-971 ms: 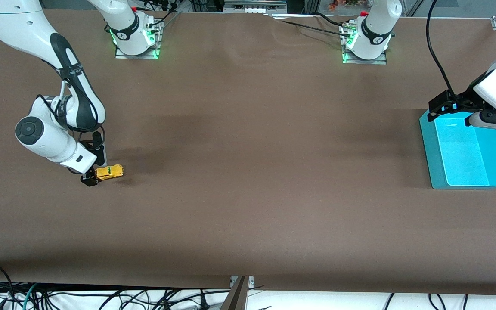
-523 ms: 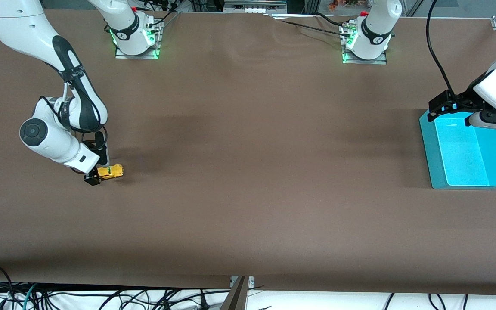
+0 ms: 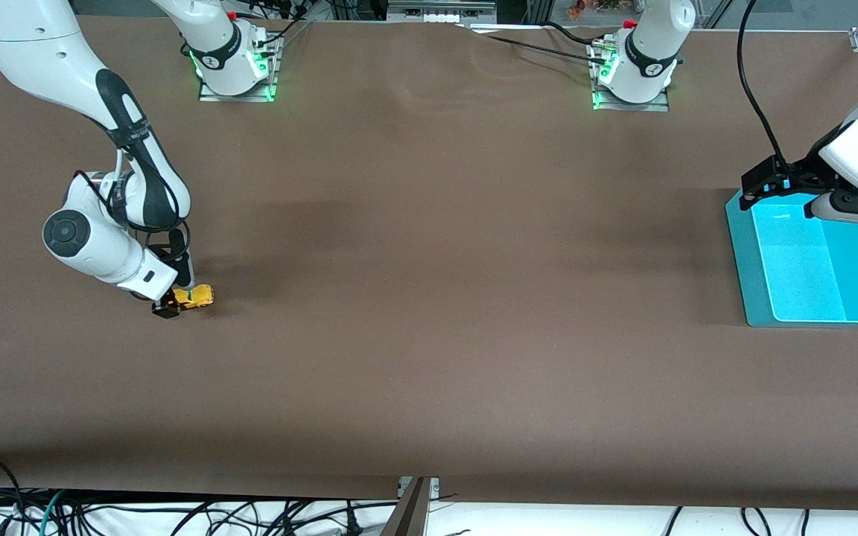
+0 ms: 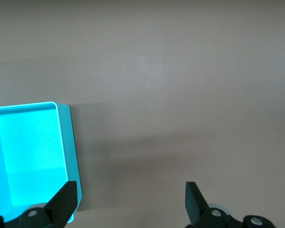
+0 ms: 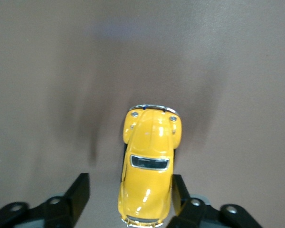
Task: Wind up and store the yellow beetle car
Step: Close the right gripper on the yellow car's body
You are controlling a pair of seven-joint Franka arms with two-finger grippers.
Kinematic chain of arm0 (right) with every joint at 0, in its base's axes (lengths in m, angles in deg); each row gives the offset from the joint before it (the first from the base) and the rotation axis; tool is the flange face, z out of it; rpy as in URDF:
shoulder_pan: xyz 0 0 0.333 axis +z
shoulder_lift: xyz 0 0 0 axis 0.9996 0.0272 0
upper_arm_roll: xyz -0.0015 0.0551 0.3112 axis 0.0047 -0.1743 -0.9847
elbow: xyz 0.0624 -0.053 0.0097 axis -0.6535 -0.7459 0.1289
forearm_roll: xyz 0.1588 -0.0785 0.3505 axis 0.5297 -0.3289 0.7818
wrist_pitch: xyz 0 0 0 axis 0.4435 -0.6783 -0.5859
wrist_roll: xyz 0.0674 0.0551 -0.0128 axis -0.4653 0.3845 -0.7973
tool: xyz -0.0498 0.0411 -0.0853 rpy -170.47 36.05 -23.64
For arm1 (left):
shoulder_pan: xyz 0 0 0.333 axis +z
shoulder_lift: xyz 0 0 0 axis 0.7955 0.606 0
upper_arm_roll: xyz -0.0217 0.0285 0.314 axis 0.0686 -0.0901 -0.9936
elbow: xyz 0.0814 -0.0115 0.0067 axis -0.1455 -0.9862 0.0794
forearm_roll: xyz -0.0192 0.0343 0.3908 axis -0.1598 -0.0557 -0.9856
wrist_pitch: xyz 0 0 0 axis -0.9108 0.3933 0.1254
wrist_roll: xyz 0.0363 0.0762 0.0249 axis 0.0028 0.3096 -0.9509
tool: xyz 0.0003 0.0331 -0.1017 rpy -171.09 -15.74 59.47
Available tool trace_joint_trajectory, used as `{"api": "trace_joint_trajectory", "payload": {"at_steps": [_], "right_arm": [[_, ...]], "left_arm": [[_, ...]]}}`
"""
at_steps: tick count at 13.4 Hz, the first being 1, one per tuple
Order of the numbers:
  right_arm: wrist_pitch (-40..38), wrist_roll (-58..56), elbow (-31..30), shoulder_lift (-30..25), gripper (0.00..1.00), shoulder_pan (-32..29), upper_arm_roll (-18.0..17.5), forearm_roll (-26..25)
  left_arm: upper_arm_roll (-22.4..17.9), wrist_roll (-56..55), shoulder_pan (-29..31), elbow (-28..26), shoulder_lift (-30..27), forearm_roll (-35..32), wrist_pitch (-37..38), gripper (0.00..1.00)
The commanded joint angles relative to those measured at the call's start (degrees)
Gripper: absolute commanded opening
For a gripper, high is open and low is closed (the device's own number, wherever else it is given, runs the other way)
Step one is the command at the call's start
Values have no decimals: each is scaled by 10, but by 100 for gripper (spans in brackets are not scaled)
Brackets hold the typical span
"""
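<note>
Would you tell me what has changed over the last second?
The right gripper has slid along the yellow beetle car, its fingers narrowing around the rear, one still clear. The car, blue tray and open left gripper over the tray's corner stayed put.

text: none legible | labels: none | numbers: none

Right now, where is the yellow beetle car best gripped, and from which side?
Across its flanks at the rear half, coming from above. The yellow beetle car sits upright on the table, long and narrow, and the right tool already straddles it, one finger still apart.
</note>
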Motion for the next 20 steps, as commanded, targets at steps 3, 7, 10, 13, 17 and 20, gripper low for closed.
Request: {"api": "trace_joint_trajectory", "payload": {"at_steps": [3, 7, 10, 13, 17, 20], "right_arm": [[1, -9, -2, -4, 58, -2, -4, 11], [0, -6, -2, -4, 37, -2, -4, 34], [-1, 4, -2, -3, 36, -1, -4, 68], [-1, 42, -2, -2, 36, 4, -5, 68], [-1, 69, -2, -2, 36, 38, -4, 68], [0, 61, -3, 4, 36, 34, -4, 68]], "left_arm": [[3, -3, 4, 14, 7, 9, 4, 100], [3, -3, 4, 14, 7, 9, 4, 100], [3, -4, 4, 14, 7, 9, 4, 100], [3, -4, 4, 14, 7, 8, 4, 100], [3, -4, 4, 14, 7, 9, 4, 100], [3, -4, 4, 14, 7, 9, 4, 100]]}}
